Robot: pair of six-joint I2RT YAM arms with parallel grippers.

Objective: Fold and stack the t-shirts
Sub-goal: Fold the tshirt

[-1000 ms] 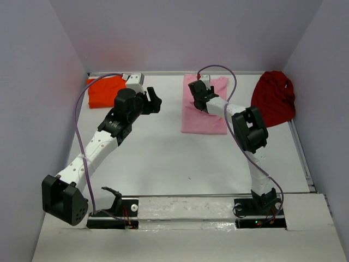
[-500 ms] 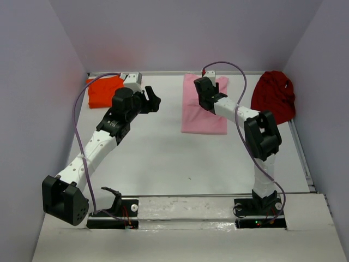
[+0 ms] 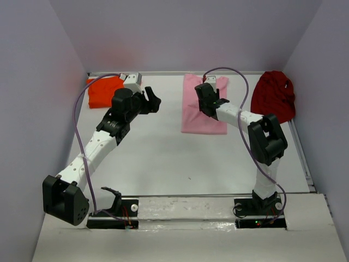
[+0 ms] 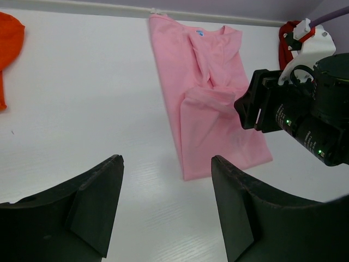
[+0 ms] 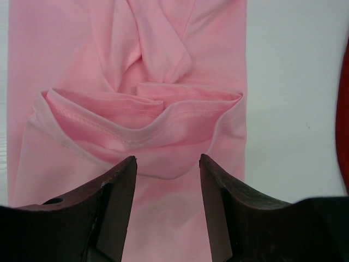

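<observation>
Items I logged on the tabletop (image 3: 163, 153):

1. Orange t-shirt (image 3: 102, 91): lay bunched at the far left corner, untouched.
2. Pink t-shirt (image 3: 199, 119): lay at far centre as a long strip, sleeves turned in, with one crosswise fold bulging near its middle.
3. Dark red t-shirt (image 3: 274, 97): lay heaped at the far right, against the side wall.
4. Left gripper (image 4: 166, 174): hung over bare tabletop between the orange and pink shirts; I saw its jaws wide and empty.
5. Right gripper (image 5: 168, 166): hung over the pink shirt just near of the crosswise fold; I saw its jaws parted, no cloth pinched between them.
</observation>
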